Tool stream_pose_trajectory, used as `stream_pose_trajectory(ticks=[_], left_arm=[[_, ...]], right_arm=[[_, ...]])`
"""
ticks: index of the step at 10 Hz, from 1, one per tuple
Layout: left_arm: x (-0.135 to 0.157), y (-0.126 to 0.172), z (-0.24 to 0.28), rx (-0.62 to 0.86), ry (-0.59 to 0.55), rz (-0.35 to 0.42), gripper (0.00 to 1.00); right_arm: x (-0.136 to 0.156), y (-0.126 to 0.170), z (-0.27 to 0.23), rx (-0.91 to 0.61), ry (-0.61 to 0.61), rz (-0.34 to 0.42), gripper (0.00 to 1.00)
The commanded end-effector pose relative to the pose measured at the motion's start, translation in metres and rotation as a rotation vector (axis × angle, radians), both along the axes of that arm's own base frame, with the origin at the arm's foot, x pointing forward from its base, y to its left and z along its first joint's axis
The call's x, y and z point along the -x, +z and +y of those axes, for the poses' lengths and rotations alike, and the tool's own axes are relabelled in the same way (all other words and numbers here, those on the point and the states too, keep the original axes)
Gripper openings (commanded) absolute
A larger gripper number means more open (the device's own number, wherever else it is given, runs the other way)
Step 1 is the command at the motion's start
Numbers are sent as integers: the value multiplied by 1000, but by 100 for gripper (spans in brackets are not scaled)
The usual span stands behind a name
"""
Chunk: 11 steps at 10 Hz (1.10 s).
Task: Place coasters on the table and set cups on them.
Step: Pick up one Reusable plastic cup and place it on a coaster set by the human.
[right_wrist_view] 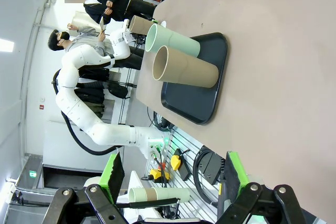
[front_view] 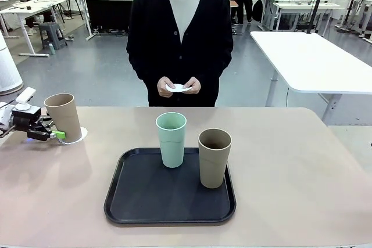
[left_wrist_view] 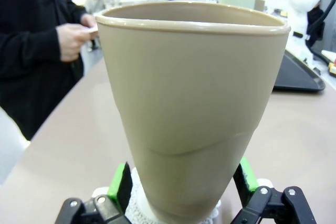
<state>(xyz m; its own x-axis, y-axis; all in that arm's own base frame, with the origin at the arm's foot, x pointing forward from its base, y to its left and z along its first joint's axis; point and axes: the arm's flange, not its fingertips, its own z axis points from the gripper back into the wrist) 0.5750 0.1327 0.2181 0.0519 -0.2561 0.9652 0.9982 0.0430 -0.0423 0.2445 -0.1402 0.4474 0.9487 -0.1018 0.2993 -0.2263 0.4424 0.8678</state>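
At the table's [front_view: 290, 161] left edge a tan cup [front_view: 64, 117] stands upright on a white lace coaster [front_view: 75, 137]. My left gripper [front_view: 61, 134] is open around its base. In the left wrist view the green pads [left_wrist_view: 119, 186] flank the cup [left_wrist_view: 189, 103] with slim gaps, and the coaster [left_wrist_view: 137, 209] peeks out beneath. A mint cup [front_view: 171, 139] and a second tan cup [front_view: 214, 158] stand on the black tray [front_view: 133, 201]. The person's hands hold white coasters [front_view: 178, 87]. My right gripper [right_wrist_view: 170, 182] is open and holds nothing, well away from the tray [right_wrist_view: 202, 103].
The person stands at the far side of the table, at its middle. The tray takes up the near middle, with bare tabletop to its right and left. A white-topped table [front_view: 314, 56] stands behind at the right.
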Motion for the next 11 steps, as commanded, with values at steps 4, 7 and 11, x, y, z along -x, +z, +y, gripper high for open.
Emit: stream_pose_trajectory(ticks=[4,7,11], left_arm=[[-4,5,6,-16,-21,16,100],[-5,5,9,-30,-21,21,100],[-4,14,22,-62,6,19,100]], right_arm=[[-2,0,0,-8,1,-9,100],[-2,0,0,-8,1,-9,100],[-2,0,0,-8,1,-9,100]])
